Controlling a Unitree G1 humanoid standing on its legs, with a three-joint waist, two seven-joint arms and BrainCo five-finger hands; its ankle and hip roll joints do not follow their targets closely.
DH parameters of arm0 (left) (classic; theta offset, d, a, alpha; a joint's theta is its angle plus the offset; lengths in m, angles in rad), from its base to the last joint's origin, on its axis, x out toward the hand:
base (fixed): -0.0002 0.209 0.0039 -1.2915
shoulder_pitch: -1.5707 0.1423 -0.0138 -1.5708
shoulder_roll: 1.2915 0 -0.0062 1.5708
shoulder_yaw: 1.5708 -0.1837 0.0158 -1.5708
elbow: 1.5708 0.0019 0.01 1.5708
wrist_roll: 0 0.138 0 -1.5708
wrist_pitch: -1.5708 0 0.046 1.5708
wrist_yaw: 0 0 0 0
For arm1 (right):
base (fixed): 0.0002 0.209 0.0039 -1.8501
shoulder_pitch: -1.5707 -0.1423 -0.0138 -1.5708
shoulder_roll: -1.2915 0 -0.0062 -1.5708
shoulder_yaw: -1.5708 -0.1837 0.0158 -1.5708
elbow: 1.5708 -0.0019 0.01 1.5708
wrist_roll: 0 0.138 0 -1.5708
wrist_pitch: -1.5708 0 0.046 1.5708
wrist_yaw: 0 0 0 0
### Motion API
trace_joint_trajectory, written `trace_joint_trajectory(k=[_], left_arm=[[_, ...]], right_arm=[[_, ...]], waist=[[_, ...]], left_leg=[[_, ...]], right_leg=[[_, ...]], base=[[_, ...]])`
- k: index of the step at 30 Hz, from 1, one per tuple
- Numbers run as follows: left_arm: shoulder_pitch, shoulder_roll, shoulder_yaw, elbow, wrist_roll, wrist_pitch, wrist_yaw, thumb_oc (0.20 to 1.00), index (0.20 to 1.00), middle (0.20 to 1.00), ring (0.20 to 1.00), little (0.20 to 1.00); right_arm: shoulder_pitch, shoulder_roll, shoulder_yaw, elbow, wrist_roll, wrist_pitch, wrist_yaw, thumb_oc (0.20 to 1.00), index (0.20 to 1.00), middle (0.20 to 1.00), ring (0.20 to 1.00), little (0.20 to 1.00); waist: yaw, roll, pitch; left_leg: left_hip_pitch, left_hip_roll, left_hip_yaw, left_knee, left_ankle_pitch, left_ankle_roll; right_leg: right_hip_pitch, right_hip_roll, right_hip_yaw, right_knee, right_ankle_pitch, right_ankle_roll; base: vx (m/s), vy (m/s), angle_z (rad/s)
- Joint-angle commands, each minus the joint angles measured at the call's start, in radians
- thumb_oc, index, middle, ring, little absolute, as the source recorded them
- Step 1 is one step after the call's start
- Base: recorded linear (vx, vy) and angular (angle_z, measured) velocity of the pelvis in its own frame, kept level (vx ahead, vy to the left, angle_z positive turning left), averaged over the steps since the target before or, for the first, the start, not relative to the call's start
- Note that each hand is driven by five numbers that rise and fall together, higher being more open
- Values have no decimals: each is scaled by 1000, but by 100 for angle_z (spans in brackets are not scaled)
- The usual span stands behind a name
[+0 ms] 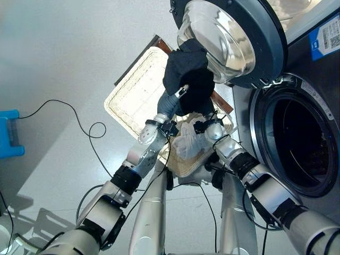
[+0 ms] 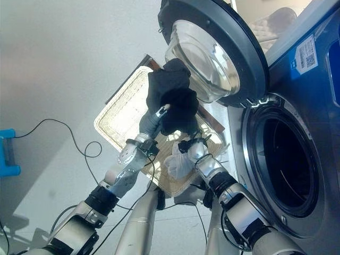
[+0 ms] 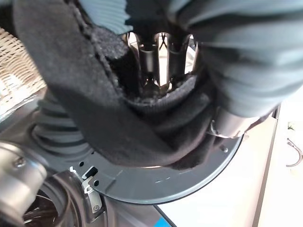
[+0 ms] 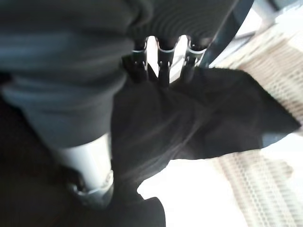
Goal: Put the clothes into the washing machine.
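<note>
While the blue box (image 1: 9,133) sits far left on the floor, the left hand (image 1: 171,101), with the open right hand (image 1: 208,126) beside it, curls its fingers (image 3: 161,61) into the soft black cloth (image 1: 188,74), held above the pale woven basket (image 1: 133,93). The left wrist view shows the fingers clenched; eye views show the round washing machine door (image 1: 255,42) open.

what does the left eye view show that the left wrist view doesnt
Left eye view alone: a white garment lying in the wicker basket, the blue object at the floor's edge, and the right hand at the black garment.

Left wrist view alone: the left hand from close, fingers curled into the cloth.

Both: the wicker basket, the black garment, the round washer door and the open drum.
</note>
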Motion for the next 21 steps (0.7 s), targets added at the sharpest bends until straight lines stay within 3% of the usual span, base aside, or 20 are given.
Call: trace_joint_trajectory(k=[1, 4, 21], left_arm=[[-21, -46, -56, -70, -14, 1, -16, 200, 200, 200, 200, 200], [-25, -47, -55, -61, -12, 6, -12, 200, 200, 200, 200, 200], [-34, -55, -54, 7, 27, 29, 43, 200, 200, 200, 200, 200]], right_arm=[[-86, 34, 25, -96, 32, -134, 75, 222, 222, 222, 222, 222], [-87, 38, 24, -102, 79, -152, 90, 200, 200, 200, 200, 200], [-55, 73, -60, -82, 191, -220, -23, 200, 200, 200, 200, 200]], waist=[[15, 48, -24], [13, 46, -24], [-5, 42, -24]], left_leg=[[-4, -51, 82, 92, -150, -3], [-4, -50, 82, 95, -150, -4], [-5, -43, 94, 101, -156, -6]], right_leg=[[15, 20, 5, -100, 106, 118], [13, 21, 6, -99, 106, 118], [8, 31, 21, -98, 104, 119]], base=[[0, 0, 0], [0, 0, 0], [0, 0, 0]])
